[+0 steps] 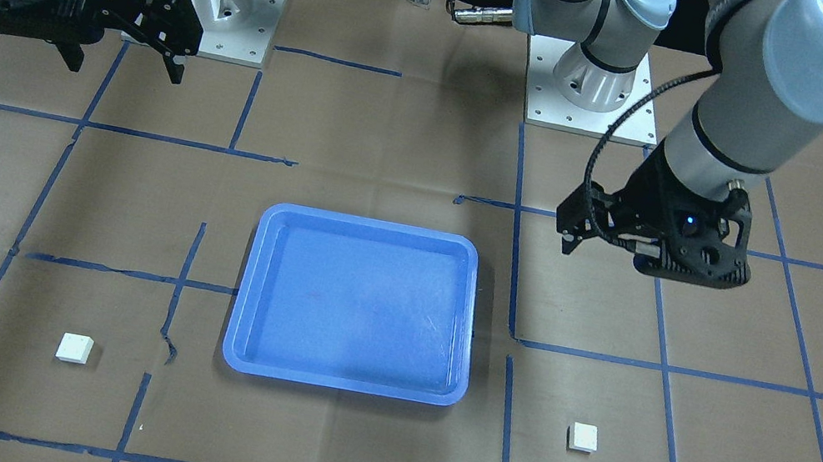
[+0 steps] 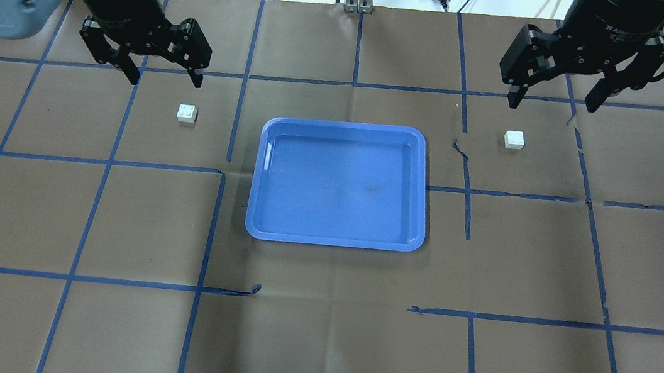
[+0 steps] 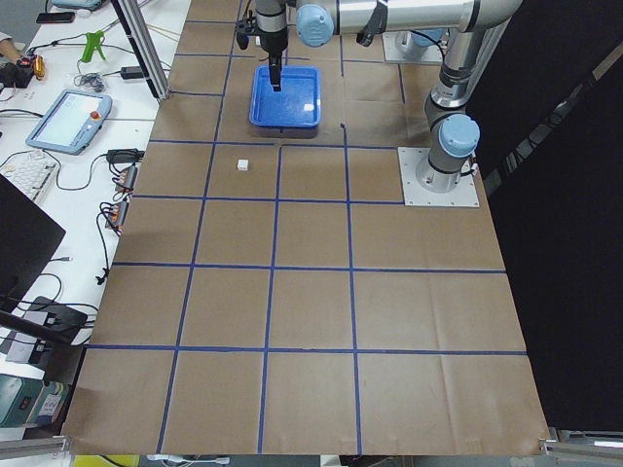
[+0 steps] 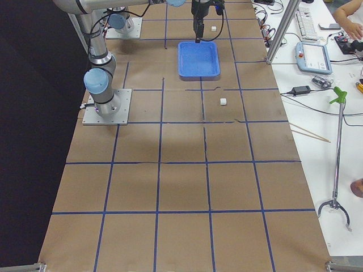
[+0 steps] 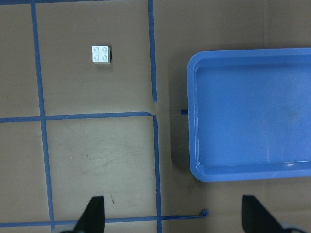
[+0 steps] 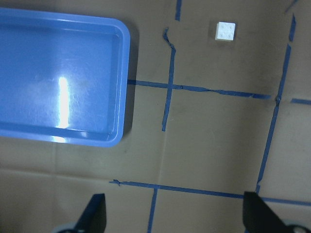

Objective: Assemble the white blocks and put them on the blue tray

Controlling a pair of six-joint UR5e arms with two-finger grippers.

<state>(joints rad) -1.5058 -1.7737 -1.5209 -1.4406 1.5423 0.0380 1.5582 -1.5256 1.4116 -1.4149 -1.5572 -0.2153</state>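
The blue tray [image 2: 346, 124] lies empty at the table's middle; it also shows in the front view [image 1: 370, 224]. One white block [image 2: 187, 113] lies to its left, studs up, and the other white block [image 2: 514, 139] to its right. My left gripper [image 2: 164, 78] is open and empty, raised near the left block. My right gripper [image 2: 550, 105] is open and empty, raised near the right block. The left wrist view shows the left block [image 5: 100, 54] and the tray [image 5: 190, 121]. The right wrist view shows the right block [image 6: 226, 31] and the tray [image 6: 124, 82].
Brown paper with blue tape lines covers the table. The two arm bases [image 1: 594, 85] [image 1: 205, 8] stand on plates at the robot's side. A pendant [image 3: 68, 115], keyboards and cables lie on the bench beyond the table's far edge.
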